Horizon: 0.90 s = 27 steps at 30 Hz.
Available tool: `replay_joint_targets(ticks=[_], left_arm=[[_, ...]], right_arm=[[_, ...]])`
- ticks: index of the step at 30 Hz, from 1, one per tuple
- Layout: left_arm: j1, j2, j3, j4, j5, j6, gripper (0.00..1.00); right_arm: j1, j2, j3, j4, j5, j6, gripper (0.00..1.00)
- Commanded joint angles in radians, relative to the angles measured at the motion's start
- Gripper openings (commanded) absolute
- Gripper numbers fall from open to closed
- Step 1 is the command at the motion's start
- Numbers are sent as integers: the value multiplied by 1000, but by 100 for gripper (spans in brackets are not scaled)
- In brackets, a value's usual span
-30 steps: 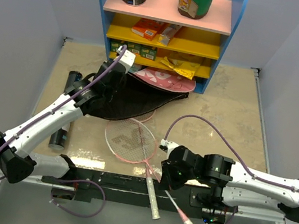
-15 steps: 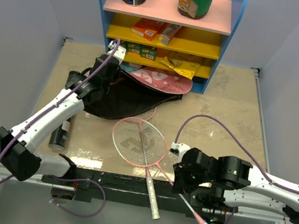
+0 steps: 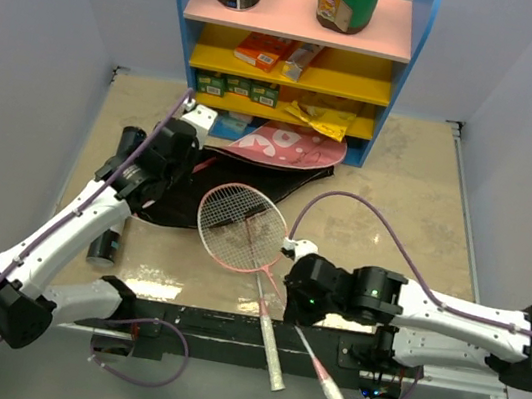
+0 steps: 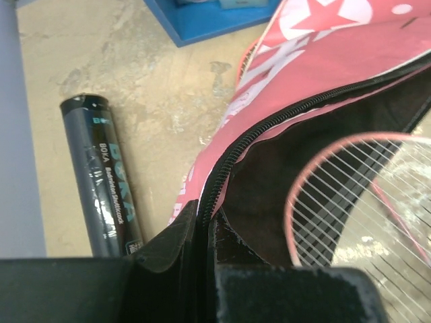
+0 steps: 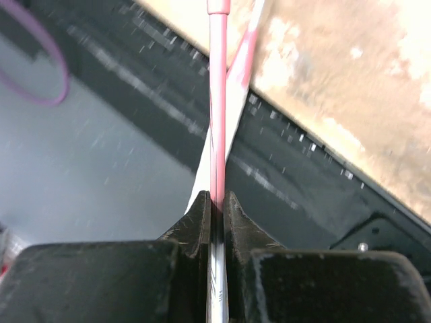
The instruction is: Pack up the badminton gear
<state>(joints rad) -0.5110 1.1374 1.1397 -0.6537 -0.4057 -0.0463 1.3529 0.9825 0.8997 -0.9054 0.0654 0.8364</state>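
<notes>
Two rackets [image 3: 237, 225], one bag [image 3: 289, 148], one black tube [image 3: 104, 247]

Left arm [image 3: 69, 229], right arm [image 3: 461, 313]: white link shells, black joint housings, black end blocks. Purple cable [image 3: 384, 223] routed along each arm, slack loop near wrist, white connector [image 3: 296, 248] at end. Left gripper [image 4: 204, 215], right gripper [image 5: 217, 199]: matte black fingers, tapered tips, scuffed edges. Black base rail [image 3: 216, 325].

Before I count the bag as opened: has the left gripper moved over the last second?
Yes. The left gripper, fingers shut on the edge of the bag, has drawn back from the shelf unit toward the near edge.
</notes>
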Motion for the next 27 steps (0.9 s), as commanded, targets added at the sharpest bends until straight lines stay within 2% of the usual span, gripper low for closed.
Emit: replay_joint_targets(ticks=[1,7,11,15,23,27], left_arm=[[-1,-48,-12,-12,108,-33,0],[-93,-93,-77,-6,142,-58,0],[-178,-99,-116,5,131,-84,0],[-230,-114,-165,28,179,-121,0],[-270,-198,-221,11,208,-197,0],[-323,-225,-227,0,226,-254,0]], right_arm=[[-24,108,64,143,131,20,0],[-171,281,71,365,149,35,0],[-277,367,94,445,142,18,0],[-365,441,84,503,139,64,0],[-394,484,47,522,289,260,0],[-420,545,47,556,344,345,0]])
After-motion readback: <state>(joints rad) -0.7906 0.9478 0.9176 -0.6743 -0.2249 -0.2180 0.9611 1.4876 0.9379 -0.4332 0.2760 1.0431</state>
